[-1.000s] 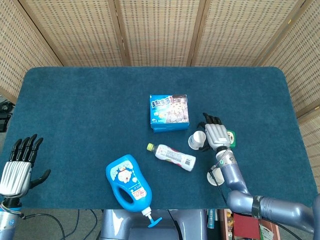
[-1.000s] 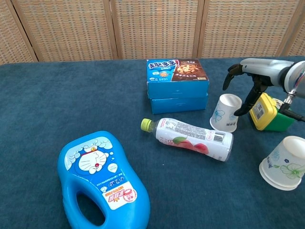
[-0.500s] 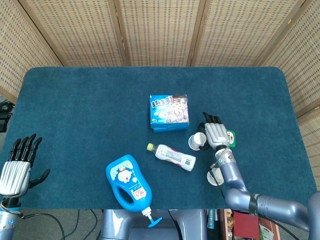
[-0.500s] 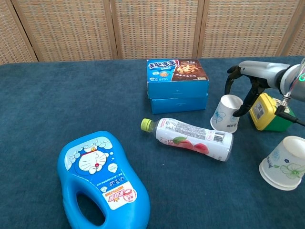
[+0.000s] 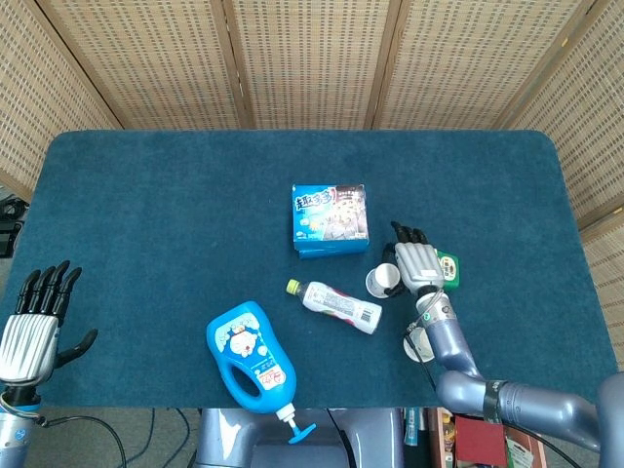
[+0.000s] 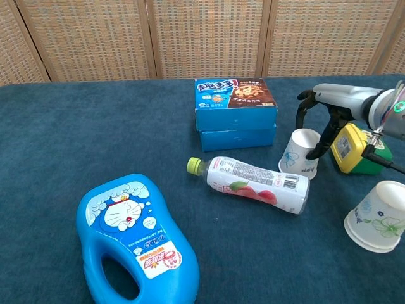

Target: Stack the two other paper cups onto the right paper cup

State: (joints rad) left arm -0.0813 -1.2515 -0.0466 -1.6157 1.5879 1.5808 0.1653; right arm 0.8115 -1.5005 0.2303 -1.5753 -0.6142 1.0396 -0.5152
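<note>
At the chest view's lower right a paper cup (image 6: 378, 217) lies tilted, beyond it the right hand (image 6: 333, 109) arches, fingers spread and holding nothing, over an upturned cup (image 6: 299, 152) at centre right, while the left hand (image 5: 34, 322) hangs spread at the head view's lower left.

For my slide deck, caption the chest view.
Right hand reaching over an upturned paper cup beside a lying drink bottle.

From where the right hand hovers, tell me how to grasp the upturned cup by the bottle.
Take the paper cup by its upper wall, just under the closed bottom, coming from above. It stands mouth down, the right hand is over it, and the bottle crowds its rim.
</note>
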